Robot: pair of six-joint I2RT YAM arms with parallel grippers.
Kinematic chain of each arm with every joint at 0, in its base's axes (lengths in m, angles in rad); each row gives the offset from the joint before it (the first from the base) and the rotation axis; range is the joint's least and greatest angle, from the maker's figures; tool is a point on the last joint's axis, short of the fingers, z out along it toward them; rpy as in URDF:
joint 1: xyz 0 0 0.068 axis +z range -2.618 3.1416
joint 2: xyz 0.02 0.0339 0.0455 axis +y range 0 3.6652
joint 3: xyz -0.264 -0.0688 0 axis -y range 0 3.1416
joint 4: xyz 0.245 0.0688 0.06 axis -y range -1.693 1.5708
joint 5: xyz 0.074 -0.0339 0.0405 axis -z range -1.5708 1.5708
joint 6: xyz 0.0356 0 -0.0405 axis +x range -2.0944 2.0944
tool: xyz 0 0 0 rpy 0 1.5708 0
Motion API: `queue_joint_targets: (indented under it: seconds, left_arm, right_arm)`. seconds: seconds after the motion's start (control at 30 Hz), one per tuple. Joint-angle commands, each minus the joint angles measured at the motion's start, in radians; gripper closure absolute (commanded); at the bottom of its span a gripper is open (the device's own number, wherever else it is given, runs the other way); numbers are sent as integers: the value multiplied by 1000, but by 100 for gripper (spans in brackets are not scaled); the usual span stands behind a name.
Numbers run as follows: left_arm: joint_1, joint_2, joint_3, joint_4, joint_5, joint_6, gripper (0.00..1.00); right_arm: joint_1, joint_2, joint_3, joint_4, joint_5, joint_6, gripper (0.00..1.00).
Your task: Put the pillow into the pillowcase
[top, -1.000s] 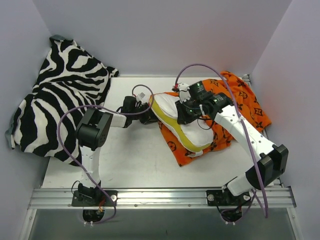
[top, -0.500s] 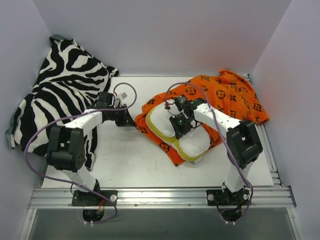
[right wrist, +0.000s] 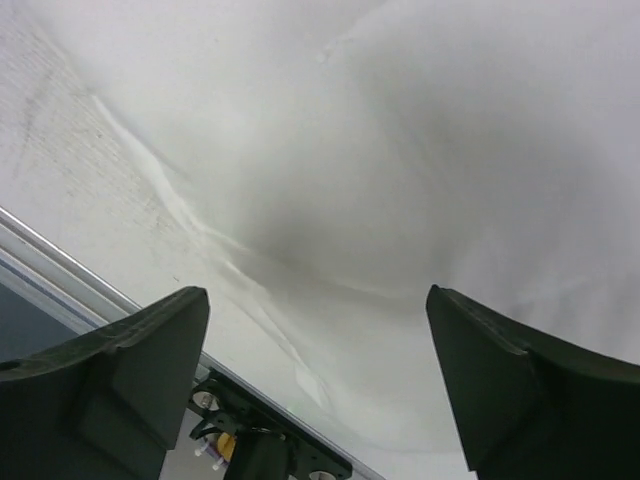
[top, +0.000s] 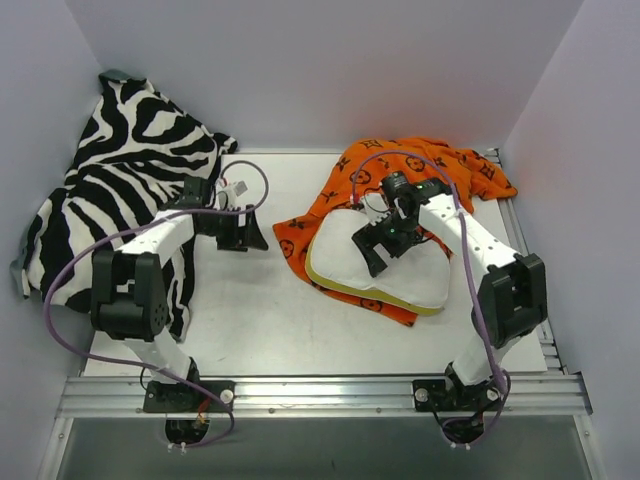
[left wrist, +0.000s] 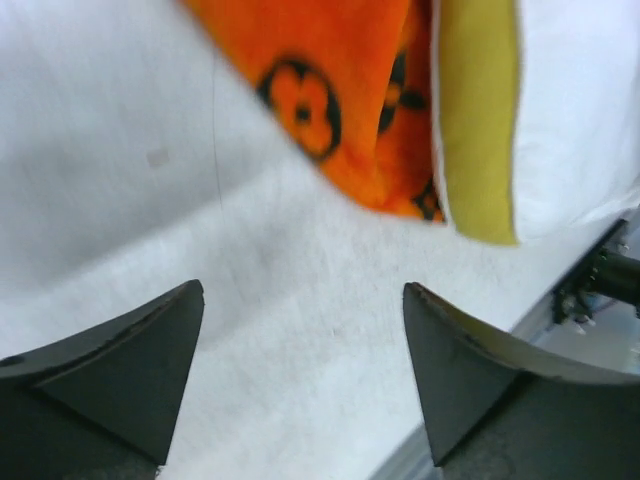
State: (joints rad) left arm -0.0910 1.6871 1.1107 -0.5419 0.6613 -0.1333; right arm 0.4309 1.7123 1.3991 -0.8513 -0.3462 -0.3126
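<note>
Pillow [top: 385, 280]: laid atop pillowcase [top: 425, 165], long axis left-right; right fingers [right wrist: 120, 365] spread wide, empty, poised directly over it; left fingers [left wrist: 110, 370] wide, empty, set apart leftward

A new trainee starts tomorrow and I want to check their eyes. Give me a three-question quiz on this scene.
1. Is the left gripper open or shut?
2. Which hangs over the pillow: A left gripper, B right gripper, C neither?
3. True or false: the pillow is fully inside the pillowcase.
Key: 1 open; 2 B; 3 false, it lies mostly uncovered on the pillowcase.
</note>
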Motion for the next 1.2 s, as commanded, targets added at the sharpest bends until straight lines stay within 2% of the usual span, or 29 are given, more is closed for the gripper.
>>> queue_joint_targets:
  seconds: [0.0, 0.07, 0.17, 0.3, 0.43, 0.47, 0.53, 0.57, 0.6, 0.67, 0.7, 0.73, 0.77, 0.83, 0.97, 1.07, 1.17]
  left_arm:
    - [-45, 72, 185, 103, -17, 176, 9]
    - [-68, 192, 297, 108, -40, 213, 7]
    - [-114, 348, 435, 134, -51, 230, 5]
    - [-170, 506, 563, 148, -78, 244, 4]
    - [-182, 614, 643, 158, -42, 153, 5]
    - [-182, 628, 653, 123, -32, 149, 7]
    - [-179, 655, 690, 51, 22, 152, 33]
    - [-174, 655, 683, -7, 32, 153, 47]
    - [-170, 639, 643, -29, 46, 144, 74]
    - [-159, 616, 592, -120, 119, 138, 91]
    - [-151, 584, 568, -159, 135, 139, 100]
    - [-147, 563, 504, -200, 152, 149, 100]
    - [-139, 539, 471, -283, 199, 165, 100]
    - [-116, 446, 364, -344, 231, 216, 100]
    - [-63, 342, 305, -631, 229, 412, 100]
    - [-7, 326, 290, -736, 195, 487, 100]
    - [46, 345, 334, -736, 155, 503, 100]
  right_arm:
    - [26, -79, 93, -42, -11, -68, 0]
    - [110, -54, 147, 41, 56, -27, 0]
    - [241, -4, 132, 202, 174, -43, 0]
    - [308, 122, 118, 307, 323, -97, 0]
    - [324, 182, 83, 397, 389, -129, 0]
    - [328, 190, 65, 411, 395, -158, 0]
    - [335, 202, 25, 416, 404, -187, 1]
    - [333, 220, 15, 417, 412, -195, 8]
    - [327, 233, 14, 419, 433, -200, 26]
    - [313, 263, 49, 429, 499, -174, 48]
    - [302, 267, 67, 435, 519, -146, 81]
    - [281, 268, 87, 446, 538, -129, 95]
    - [273, 273, 137, 451, 583, -119, 100]
    - [250, 277, 185, 480, 639, -111, 100]
    - [229, 338, 305, 511, 743, -76, 100]
    - [268, 415, 296, 494, 728, -30, 100]
    - [299, 440, 282, 430, 611, 76, 100]
